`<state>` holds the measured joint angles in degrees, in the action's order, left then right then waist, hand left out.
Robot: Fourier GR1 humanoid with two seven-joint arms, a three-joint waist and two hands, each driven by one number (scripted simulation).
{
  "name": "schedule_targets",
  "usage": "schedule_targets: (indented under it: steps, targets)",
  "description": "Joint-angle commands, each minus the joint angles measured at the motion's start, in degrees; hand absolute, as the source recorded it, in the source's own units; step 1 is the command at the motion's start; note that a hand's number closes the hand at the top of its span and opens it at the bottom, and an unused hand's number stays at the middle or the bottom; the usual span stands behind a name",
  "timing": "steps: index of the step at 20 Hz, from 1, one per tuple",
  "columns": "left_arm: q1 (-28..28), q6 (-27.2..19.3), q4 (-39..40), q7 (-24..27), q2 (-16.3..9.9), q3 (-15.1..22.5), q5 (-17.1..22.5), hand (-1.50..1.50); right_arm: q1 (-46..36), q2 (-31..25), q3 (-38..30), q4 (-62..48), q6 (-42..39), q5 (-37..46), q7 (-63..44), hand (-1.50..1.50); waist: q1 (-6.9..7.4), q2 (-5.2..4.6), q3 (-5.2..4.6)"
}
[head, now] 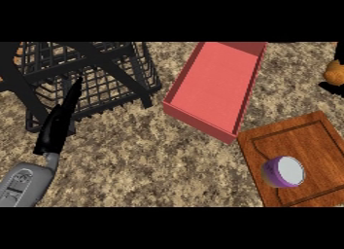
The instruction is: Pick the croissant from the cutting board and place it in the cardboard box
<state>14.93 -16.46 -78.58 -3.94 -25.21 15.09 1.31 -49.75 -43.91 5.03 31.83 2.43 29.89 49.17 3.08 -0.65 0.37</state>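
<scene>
Your right robot hand (343, 51) shows only at the view's right edge, with its dark fingers curled over the croissant (340, 72). The croissant is off the cutting board (304, 141) and sits beyond the board's far corner, out to the right of the cardboard box (218, 78). From here the job looks like a carry and a release.

- Move the croissant left across the gap until it is over the middle of the box floor, not over the near wall.
- Come in high enough to pass the right-hand wall, because the box lies at an angle and that wall is the first thing you meet.
- Lower the croissant inside before you open the fingers, so it settles and does not roll.
- Stay away from the purple-rimmed round piece (283, 171) lying on the board.

Your left robot hand (57, 127) rests closed with straight fingers on the left of the bench (132, 146), in front of the wire basket (96, 73). It is well apart from the path, so leave it there.
</scene>
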Motion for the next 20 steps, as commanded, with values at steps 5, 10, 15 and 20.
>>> schedule_targets:
  steps: [5, 10, 15, 20]
  targets:
    - [-5.1, -3.0, 4.6, 0.0, -4.5, -5.3, -1.0, 0.0, -7.0, 7.4, -0.2, -1.5, -7.9, -2.6, -0.9, 1.5, 0.18, 0.27, -0.41]
    - [-4.5, -2.0, 4.9, -0.8, -5.6, -6.4, -0.2, 0.0, -13.2, 11.2, -1.6, -3.1, -12.8, -4.8, -8.5, 1.5, -0.11, 0.38, -0.42]
    - [-6.0, -1.2, 2.6, -0.2, -6.4, -5.4, -0.5, 0.0, -18.2, 16.8, -1.8, -5.9, -14.3, -5.2, -16.7, 1.5, 1.11, 0.41, -0.44]
    - [-1.6, -0.7, 4.4, -2.1, -6.1, -6.3, 0.0, 0.0, -23.0, 22.1, -2.0, -9.1, -13.0, -4.8, -22.5, 1.5, 1.24, -0.28, -0.43]
